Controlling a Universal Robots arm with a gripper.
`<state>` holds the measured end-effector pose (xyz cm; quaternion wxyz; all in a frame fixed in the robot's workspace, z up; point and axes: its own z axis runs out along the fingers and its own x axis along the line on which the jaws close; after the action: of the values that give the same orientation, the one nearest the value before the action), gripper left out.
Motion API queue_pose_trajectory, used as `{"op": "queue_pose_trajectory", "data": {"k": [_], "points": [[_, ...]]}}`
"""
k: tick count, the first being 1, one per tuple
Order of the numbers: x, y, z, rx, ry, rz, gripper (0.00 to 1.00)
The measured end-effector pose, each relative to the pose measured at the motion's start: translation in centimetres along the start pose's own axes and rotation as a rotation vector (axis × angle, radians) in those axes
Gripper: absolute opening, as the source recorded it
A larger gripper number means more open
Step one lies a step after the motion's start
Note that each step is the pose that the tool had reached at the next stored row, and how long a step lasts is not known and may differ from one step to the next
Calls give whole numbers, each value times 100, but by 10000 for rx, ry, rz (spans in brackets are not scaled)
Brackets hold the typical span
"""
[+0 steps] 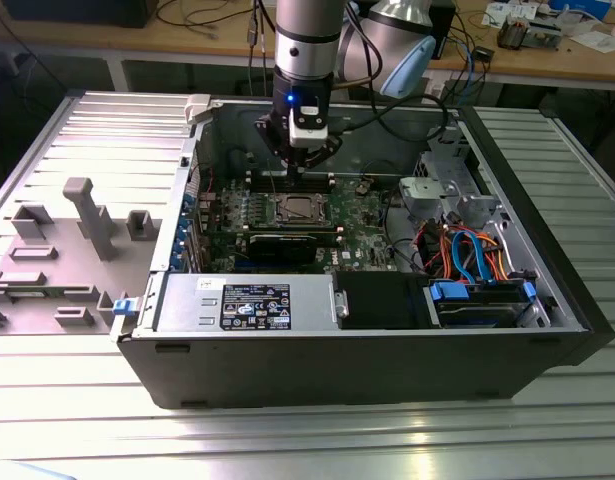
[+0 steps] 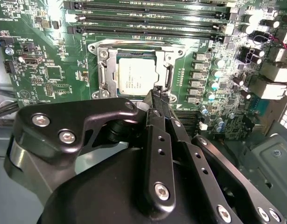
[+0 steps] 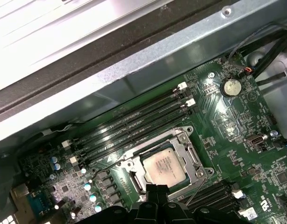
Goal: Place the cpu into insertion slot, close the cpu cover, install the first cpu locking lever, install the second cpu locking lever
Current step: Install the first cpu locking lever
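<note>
Jaws pressed together on nothing, prob. to act as one thin pusher; gripper (image 2: 158, 93) tip hovers above insertion slot (image 2: 97, 52).
PC case (image 1: 287, 375) open on top for arm access; memory slots (image 2: 148, 21) crowd both sides of cpu; cpu cover (image 2: 110, 70) down, framing seated cpu (image 2: 136, 75); levers: can't tell.

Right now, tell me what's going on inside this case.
The arm reaches down into the open case. Its gripper is shut and empty, with its tips in the air above the slot on the board. The cpu already sits in the slot, and the cover lies flat around it.
</note>
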<state>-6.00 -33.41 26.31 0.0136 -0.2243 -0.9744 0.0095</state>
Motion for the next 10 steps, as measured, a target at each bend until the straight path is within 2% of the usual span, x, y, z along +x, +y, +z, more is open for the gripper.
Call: {"op": "queue_pose_trajectory", "data": {"k": [10], "points": [[0,0,0,9,-11,-408,11]]}}
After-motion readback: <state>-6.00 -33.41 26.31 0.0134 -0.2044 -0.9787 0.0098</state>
